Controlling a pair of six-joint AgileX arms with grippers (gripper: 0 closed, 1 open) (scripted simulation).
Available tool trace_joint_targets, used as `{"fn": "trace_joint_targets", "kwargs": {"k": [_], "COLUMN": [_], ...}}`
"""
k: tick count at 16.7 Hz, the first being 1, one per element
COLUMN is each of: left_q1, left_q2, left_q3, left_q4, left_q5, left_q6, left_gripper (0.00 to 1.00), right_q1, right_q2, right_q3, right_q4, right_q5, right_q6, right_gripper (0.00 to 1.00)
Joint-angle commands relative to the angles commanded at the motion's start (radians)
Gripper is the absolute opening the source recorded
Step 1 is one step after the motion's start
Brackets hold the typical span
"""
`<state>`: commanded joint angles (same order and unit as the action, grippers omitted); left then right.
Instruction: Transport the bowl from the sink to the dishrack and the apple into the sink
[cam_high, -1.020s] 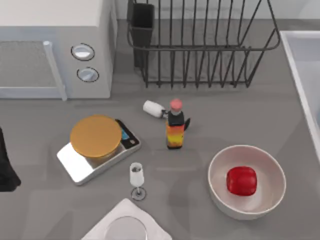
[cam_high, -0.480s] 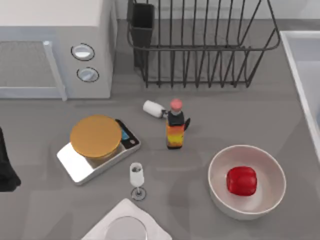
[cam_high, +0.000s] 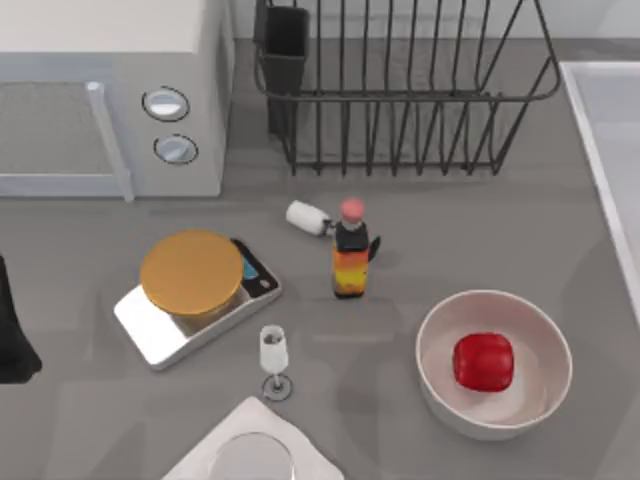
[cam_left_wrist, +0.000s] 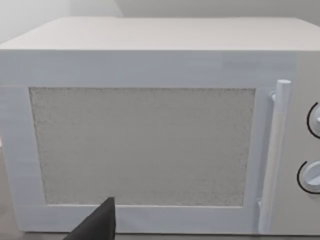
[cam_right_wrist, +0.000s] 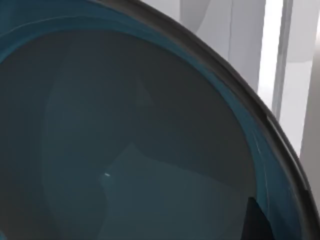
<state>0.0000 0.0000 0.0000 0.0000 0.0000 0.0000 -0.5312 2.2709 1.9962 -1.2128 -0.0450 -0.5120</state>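
The apple (cam_high: 484, 361) is sitting in the white bowl (cam_high: 440, 335) near the sink (cam_high: 600, 140) at the table's right. The right wrist camera is looking closely into the teal bowl (cam_right_wrist: 125, 145); its fingers' state cannot be told. The left arm (cam_high: 12, 330) is waiting at the left edge, facing the microwave (cam_left_wrist: 150, 140)

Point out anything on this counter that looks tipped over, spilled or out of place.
One thing stands out: a small white stemmed glass lies on its side next to the red-capped bottle, in front of the dishrack. The apple sits inside the white bowl. Nothing looks spilled or damaged.
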Motion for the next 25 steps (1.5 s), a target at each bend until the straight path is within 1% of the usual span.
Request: {"fn": "trace_joint_targets", "kwargs": {"k": [7, 10, 12, 18, 20, 22, 25], "left_q1": [0.000, 0.000, 0.000, 0.000, 0.000, 0.000, 0.000], "left_q2": [0.000, 0.000, 0.000, 0.000, 0.000, 0.000, 0.000], "left_q3": [0.000, 0.000, 0.000, 0.000, 0.000, 0.000, 0.000], "left_q4": [0.000, 0.000, 0.000, 0.000, 0.000, 0.000, 0.000], "left_q5": [0.000, 0.000, 0.000, 0.000, 0.000, 0.000, 0.000], "left_q6": [0.000, 0.000, 0.000, 0.000, 0.000, 0.000, 0.000], "left_gripper": [1.00, 1.00, 1.00, 1.00, 1.00, 1.00, 1.00], "right_q1": [-0.186, -0.242, -0.261, -0.258, -0.269, -0.299, -0.374], "right_q2": [-0.561, -0.702, -0.743, -0.745, -0.756, -0.792, -0.880], "right_q3": [-0.271, -0.343, -0.365, -0.364, -0.363, -0.364, -0.366], "right_q4": [-0.285, -0.363, -0.387, -0.388, -0.365, -0.300, -0.131], "right_q5": [-0.017, -0.024, -0.027, -0.027, -0.032, -0.045, -0.079], "right_q6": [-0.192, -0.250, -0.269, -0.269, -0.289, -0.347, -0.500], "right_gripper": [0.00, 0.00, 0.00, 0.00, 0.00, 0.00, 0.00]}}
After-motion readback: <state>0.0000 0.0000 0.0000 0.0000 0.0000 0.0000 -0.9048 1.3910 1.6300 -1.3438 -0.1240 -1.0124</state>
